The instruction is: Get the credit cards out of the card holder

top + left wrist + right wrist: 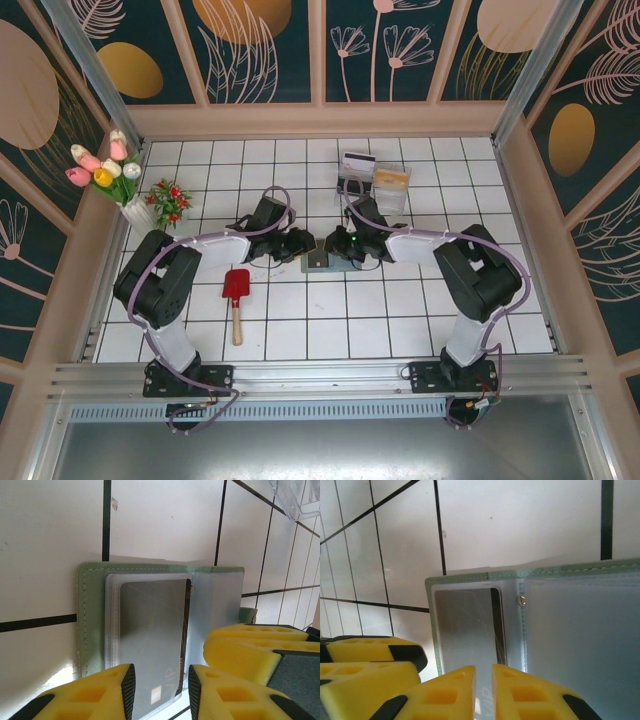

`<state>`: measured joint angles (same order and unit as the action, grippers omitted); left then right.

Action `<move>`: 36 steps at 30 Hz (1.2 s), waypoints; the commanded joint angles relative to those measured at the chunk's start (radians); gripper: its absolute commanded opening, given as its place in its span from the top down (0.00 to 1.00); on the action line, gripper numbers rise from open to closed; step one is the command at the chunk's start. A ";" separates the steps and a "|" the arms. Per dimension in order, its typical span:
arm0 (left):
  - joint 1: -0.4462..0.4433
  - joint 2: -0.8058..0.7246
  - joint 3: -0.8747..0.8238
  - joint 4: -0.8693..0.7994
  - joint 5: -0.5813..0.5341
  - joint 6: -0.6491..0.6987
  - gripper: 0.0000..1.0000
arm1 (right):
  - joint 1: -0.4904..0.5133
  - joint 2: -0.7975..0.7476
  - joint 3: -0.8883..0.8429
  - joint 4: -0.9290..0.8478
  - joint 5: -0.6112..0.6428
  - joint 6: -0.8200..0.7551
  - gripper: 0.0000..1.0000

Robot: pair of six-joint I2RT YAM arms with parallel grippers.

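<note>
Over open card holder [90, 625] | left gripper [161, 690] narrow astride credit card [150, 630] | right gripper [484, 690] almost closed | grips unclear

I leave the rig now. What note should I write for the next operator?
Left gripper: jaws narrow over the card holder, grip unclear.
Right gripper: jaws nearly closed at its near edge, grip unclear.
Holder lies open; a grey card sits in its clear pocket.
Done: striped card and tan-gold card lie out, farther back.
To do: pull the grey card out.
</note>
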<state>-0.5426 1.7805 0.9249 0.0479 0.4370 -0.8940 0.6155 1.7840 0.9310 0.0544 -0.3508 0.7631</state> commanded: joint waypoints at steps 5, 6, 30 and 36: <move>-0.005 0.033 0.023 -0.010 -0.003 0.020 0.65 | 0.010 0.029 0.022 -0.039 0.030 -0.027 0.82; -0.004 0.035 0.023 -0.010 -0.003 0.021 0.66 | 0.010 0.031 0.023 -0.042 0.031 -0.030 0.82; -0.005 0.070 0.002 -0.005 -0.006 0.026 0.72 | 0.020 0.080 0.037 -0.056 -0.021 -0.086 0.82; -0.004 0.071 -0.011 -0.009 -0.019 0.028 0.72 | 0.020 0.080 0.043 -0.085 -0.013 -0.118 0.81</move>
<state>-0.5426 1.8282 0.9295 0.0483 0.4343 -0.8871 0.6220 1.8339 0.9501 0.0288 -0.3454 0.6838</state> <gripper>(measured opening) 0.283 0.184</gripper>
